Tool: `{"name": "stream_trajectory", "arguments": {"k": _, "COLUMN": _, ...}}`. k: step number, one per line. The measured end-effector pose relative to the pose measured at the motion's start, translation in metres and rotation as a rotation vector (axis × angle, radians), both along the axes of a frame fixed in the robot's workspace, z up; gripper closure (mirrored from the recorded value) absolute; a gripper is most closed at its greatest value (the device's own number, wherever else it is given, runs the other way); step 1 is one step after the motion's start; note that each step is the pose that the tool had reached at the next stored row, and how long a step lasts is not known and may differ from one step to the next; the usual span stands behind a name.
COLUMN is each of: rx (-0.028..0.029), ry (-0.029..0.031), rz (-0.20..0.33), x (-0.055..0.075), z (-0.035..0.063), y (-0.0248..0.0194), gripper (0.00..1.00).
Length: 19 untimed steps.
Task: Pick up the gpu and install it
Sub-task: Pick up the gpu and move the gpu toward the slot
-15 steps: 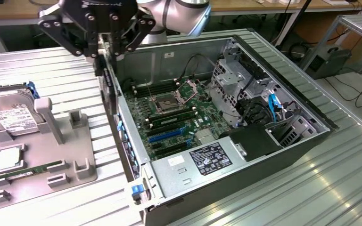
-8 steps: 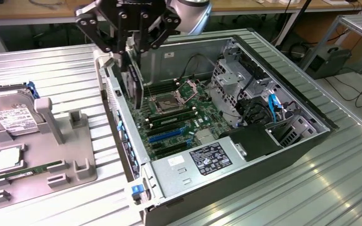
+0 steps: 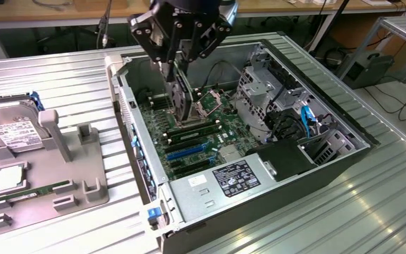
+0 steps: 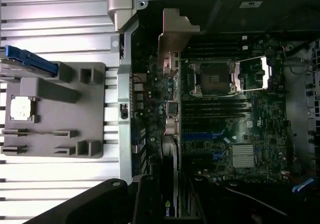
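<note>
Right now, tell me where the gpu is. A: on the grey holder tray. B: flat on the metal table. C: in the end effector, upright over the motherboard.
C: the end effector grips the gpu upright over the motherboard inside the case.

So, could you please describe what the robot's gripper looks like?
The gripper is black and angular, built from hinged link plates dotted with round silver bolt heads. Its jaws are slim, dark bars, much narrower than the wide body above them. No lettering or markings are legible on it.
</note>
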State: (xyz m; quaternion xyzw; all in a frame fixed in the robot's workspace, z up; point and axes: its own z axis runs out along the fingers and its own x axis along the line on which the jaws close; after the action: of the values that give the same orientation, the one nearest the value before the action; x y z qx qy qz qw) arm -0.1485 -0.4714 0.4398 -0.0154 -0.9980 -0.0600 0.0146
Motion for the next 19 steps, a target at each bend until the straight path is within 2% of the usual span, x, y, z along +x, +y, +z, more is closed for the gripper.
{"name": "stream_trajectory", "arguments": {"k": 3, "rx": -0.0018, "ry": -0.0001, "rz": 0.0, "x": 0.014, "z": -0.0056, "y": 0.0002, "gripper": 0.74}}
{"name": "stream_trajectory", "arguments": {"k": 5, "rx": -0.0049, "ry": -0.0001, "rz": 0.0, "x": 0.028, "z": -0.011, "y": 0.001, "gripper": 0.74}}
{"name": "stream_trajectory", "arguments": {"k": 8, "rx": -0.0091, "ry": -0.0001, "rz": 0.0, "x": 0.041, "z": -0.0165, "y": 0.0031, "gripper": 0.74}}
{"name": "stream_trajectory", "arguments": {"k": 11, "rx": -0.0135, "ry": -0.0001, "rz": 0.0, "x": 0.056, "z": -0.0225, "y": 0.0064, "gripper": 0.74}}
{"name": "stream_trajectory", "arguments": {"k": 16, "rx": -0.0174, "ry": -0.0001, "rz": 0.001, "x": 0.079, "z": -0.0317, "y": 0.0134, "gripper": 0.74}}
{"name": "stream_trajectory", "arguments": {"k": 17, "rx": -0.0191, "ry": -0.0001, "rz": 0.001, "x": 0.088, "z": -0.0354, "y": 0.0161, "gripper": 0.74}}
{"name": "stream_trajectory", "arguments": {"k": 19, "rx": -0.0203, "ry": 0.0, "rz": 0.004, "x": 0.095, "z": -0.0399, "y": 0.0176, "gripper": 0.74}}
